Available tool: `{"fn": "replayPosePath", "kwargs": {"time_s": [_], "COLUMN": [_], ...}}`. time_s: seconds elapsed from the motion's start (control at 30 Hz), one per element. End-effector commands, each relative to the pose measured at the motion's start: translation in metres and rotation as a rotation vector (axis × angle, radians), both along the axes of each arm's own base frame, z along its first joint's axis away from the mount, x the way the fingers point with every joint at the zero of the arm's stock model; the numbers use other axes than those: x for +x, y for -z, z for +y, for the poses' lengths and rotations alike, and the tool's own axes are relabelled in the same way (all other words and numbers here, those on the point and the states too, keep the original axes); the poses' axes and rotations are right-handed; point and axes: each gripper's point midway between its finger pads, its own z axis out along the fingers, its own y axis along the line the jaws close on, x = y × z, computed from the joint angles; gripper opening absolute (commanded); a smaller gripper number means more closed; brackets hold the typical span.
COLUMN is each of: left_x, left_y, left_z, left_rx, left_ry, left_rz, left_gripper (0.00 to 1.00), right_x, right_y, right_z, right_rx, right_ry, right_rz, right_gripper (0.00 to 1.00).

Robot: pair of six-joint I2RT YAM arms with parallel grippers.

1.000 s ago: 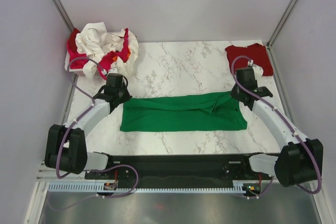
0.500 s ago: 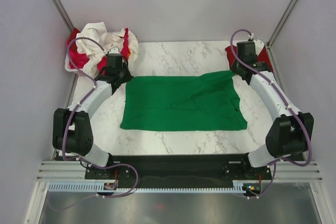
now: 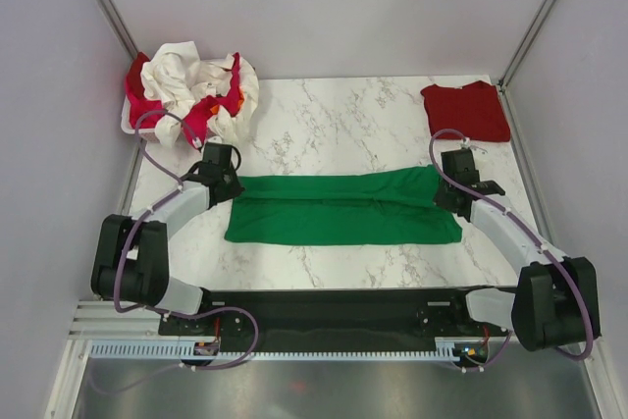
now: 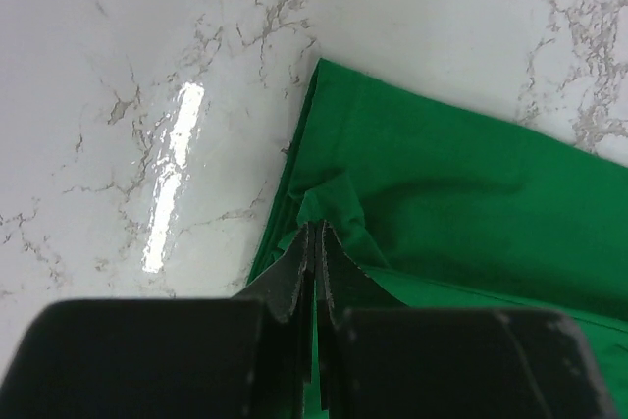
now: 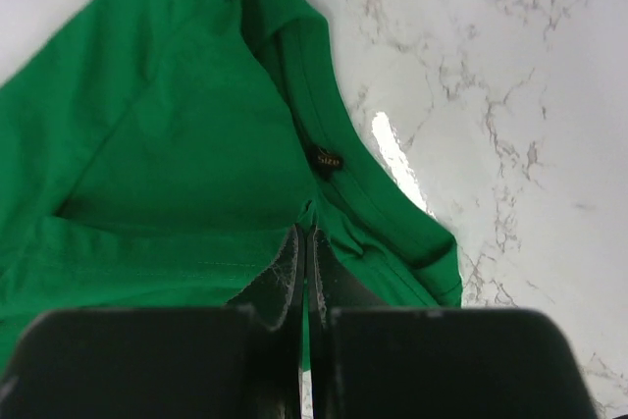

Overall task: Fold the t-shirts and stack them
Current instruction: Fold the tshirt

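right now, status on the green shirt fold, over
Left gripper, right gripper: both shut on ends of the green t-shirt. Shirt doubled into a long band mid-table. Dark red t-shirt far right, crumpled pile far left, neither touching it.

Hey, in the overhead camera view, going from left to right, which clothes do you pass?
Crumpled pile of shirts → green shirt, folded into a long band → folded dark red shirt.
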Motion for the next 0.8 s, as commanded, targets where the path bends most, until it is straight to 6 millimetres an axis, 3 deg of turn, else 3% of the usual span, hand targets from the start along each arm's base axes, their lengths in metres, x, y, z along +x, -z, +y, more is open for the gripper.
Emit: {"fn": "replayPosePath", "kwargs": {"time_s": [0.0,0.17,0.23,0.27,0.3,0.37,0.4,0.5,0.53,0.6,0.67,0.77], "left_x": [0.004,0.002,0.0,-0.001,-0.004,-0.007,-0.009,-0.007,-0.004,0.001,0.011,0.018], "left_y": [0.004,0.008,0.013,0.013,0.014,0.013,0.01,-0.021,-0.04,-0.058,-0.073,-0.066], "left_z": [0.011,0.013,0.015,0.014,0.014,0.018,0.021,0.026,0.025,0.022,0.014,-0.005], "left_rx": [0.017,0.028,0.03,0.026,0.024,0.025,0.021,0.006,-0.011,-0.031,-0.057,-0.112], "left_ry": [-0.081,-0.081,-0.086,-0.09,-0.088,-0.111,-0.123,-0.149,-0.149,-0.141,-0.091,-0.012], "left_rz": [-0.019,-0.01,0.003,0.004,0.008,0.003,-0.006,-0.102,-0.159,-0.21,-0.276,-0.27], "left_gripper": [0.02,0.02,0.02,0.07,0.11,0.24,0.42,0.52,0.54,0.53,0.45,0.33], "right_x": [0.004,0.001,-0.001,-0.002,-0.002,-0.005,-0.006,-0.008,-0.007,-0.004,-0.001,0.005], "right_y": [0.006,0.017,0.021,0.022,0.024,0.026,0.026,0.019,0.011,0.001,-0.009,-0.018], "right_z": [0.003,0.002,0.0,-0.002,-0.002,-0.005,-0.006,-0.009,-0.009,-0.008,-0.005,0.005], "right_rx": [0.035,0.029,0.023,0.017,0.018,0.015,0.011,0.012,0.015,0.025,0.047,0.097], "right_ry": [0.02,0.031,0.042,0.051,0.05,0.069,0.075,0.093,0.094,0.094,0.086,0.059], "right_rz": [-0.02,0.007,0.018,0.022,0.025,0.035,0.038,0.021,-0.003,-0.034,-0.068,-0.102], "right_gripper": [0.02,0.06,0.1,0.18,0.4,0.69,0.94,0.98,0.98,0.98,0.98,0.98]}}
